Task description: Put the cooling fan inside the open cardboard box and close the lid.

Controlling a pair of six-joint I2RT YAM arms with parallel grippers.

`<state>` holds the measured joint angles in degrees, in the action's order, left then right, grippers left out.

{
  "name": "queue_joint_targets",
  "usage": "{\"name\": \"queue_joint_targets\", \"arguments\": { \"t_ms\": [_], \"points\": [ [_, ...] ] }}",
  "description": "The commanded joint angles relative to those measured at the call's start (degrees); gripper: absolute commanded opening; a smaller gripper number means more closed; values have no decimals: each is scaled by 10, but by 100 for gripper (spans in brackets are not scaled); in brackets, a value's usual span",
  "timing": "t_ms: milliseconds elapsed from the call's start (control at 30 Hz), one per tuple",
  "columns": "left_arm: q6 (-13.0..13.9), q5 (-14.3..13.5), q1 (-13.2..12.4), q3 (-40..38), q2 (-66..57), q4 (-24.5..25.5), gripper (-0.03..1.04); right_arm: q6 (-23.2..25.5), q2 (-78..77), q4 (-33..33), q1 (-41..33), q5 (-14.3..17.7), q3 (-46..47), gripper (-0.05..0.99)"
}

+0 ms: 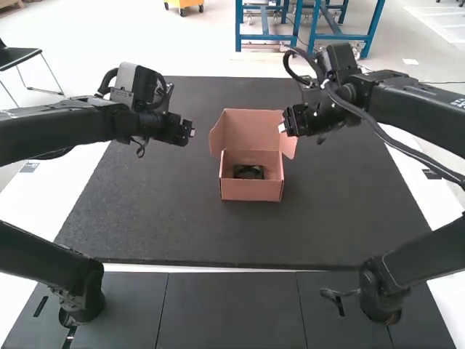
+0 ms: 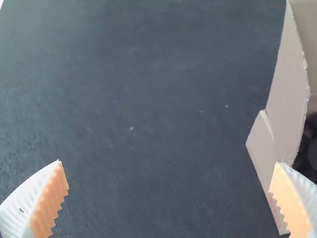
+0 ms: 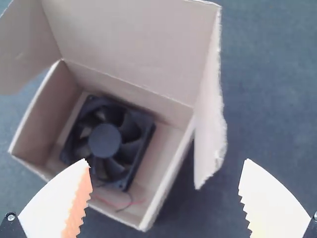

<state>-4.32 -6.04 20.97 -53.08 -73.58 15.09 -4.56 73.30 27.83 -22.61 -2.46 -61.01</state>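
Both open, empty: left fingers (image 2: 45, 198) wide, right fingers (image 3: 64, 203) partly. Cooling fan (image 3: 106, 144) flat inside cardboard box (image 1: 251, 190), well below and left of right fingers. Lid (image 1: 251, 129) upright beyond fan; right fingers look nearer.

Cooling fan (image 1: 248, 171) in cardboard box (image 1: 251, 187), box mid-mat (image 1: 145, 203), left hand (image 1: 190, 131) left of it, right hand (image 1: 285, 122) right

Blk arms (image 1: 58, 127) w/ blk cables (image 1: 347, 100); pincer fingers (image 3: 59, 203) white, ribbed, orange pads (image 2: 49, 198); grey wrist cam (image 1: 134, 78).
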Motion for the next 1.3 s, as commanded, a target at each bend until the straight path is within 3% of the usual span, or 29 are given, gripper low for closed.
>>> {"name": "queue_joint_targets", "arguments": {
  "t_ms": [0,167,400,900,1267],
  "points": [
    [4,-22,-1,-34,-20,-13,96,-30,-20,-16,26,6,23,67],
    [4,-27,-1,-53,-67,-29,96,-41,-18,-43,62,-26,44,67],
    [3,-36,0,-74,-112,-53,96,-41,-4,-61,74,-48,58,67],
    [-14,-38,-1,-69,-142,-85,96,-44,56,-70,70,-62,33,67],
    [-10,-32,-1,-78,-176,-117,96,-46,71,-67,70,-72,20,67]
  ]
}}
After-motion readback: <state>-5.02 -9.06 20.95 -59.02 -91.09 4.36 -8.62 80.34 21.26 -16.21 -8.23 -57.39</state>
